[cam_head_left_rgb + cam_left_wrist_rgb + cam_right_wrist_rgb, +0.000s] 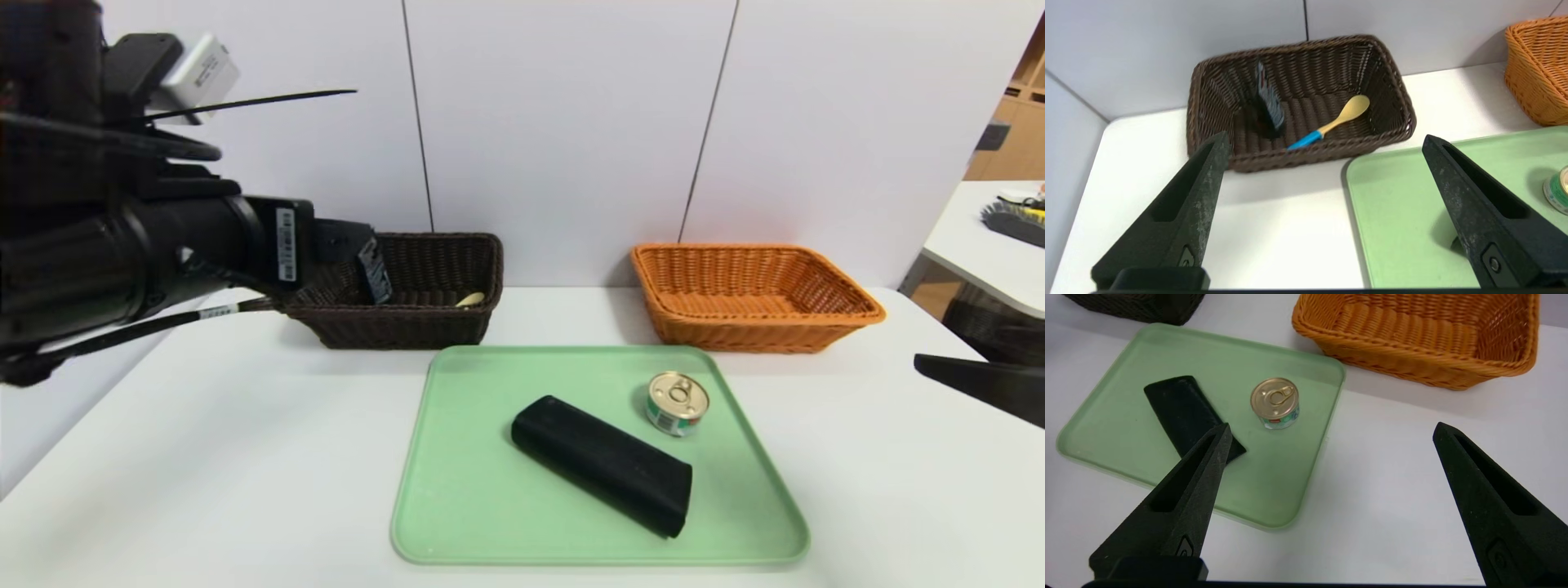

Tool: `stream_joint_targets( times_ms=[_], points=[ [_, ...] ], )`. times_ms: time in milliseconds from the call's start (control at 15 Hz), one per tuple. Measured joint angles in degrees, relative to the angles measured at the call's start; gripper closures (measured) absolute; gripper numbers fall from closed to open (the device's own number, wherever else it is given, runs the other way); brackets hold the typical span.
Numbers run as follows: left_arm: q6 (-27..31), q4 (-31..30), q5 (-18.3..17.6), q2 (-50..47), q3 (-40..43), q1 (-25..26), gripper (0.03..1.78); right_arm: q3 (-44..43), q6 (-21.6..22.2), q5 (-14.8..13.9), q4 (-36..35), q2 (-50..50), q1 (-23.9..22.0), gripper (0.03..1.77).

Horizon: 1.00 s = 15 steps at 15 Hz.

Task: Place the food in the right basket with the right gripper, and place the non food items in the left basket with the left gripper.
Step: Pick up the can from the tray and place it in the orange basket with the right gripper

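Observation:
The tin can [678, 403] [1275, 402] stands upright on the green tray [457, 490], next to the long black case [604, 464] [1186, 412] lying across it. The dark brown left basket [408, 327] [1306, 157] holds the yellow spoon with blue handle [1331, 122] and the dark tube [1267, 104], which looks blurred and upright. My left gripper [1326, 137] hangs open and empty just in front of that basket. The orange right basket [751, 327] [1412, 363] is empty. My right gripper [1332, 426] is open over bare table, right of the tray.
Both baskets stand against the white back wall. The white table [245, 457] runs left and right of the tray. My left arm [122, 253] fills the left of the head view. Another table with a brush [1016, 220] stands at far right.

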Motion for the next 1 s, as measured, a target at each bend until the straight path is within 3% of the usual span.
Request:
stream_joint_targets(
  times_ms=[533, 800, 1000],
  points=[
    [-6.7, 0.1, 3.3, -14.1, 20.6, 0.0, 0.12, 26.6, -0.5, 3.1, -33.9, 5.6, 1.7, 0.10],
    [-5.9, 0.2, 4.3, -18.7, 24.4, 5.9, 0.12, 32.9, -1.2, 9.1, -39.7, 7.3, 3.6, 0.10],
    [-4.7, 0.1, 4.4, -21.5, 26.1, 10.4, 0.12, 33.6, -2.0, 10.0, -43.9, 10.7, 4.0, 0.10]
  ],
)
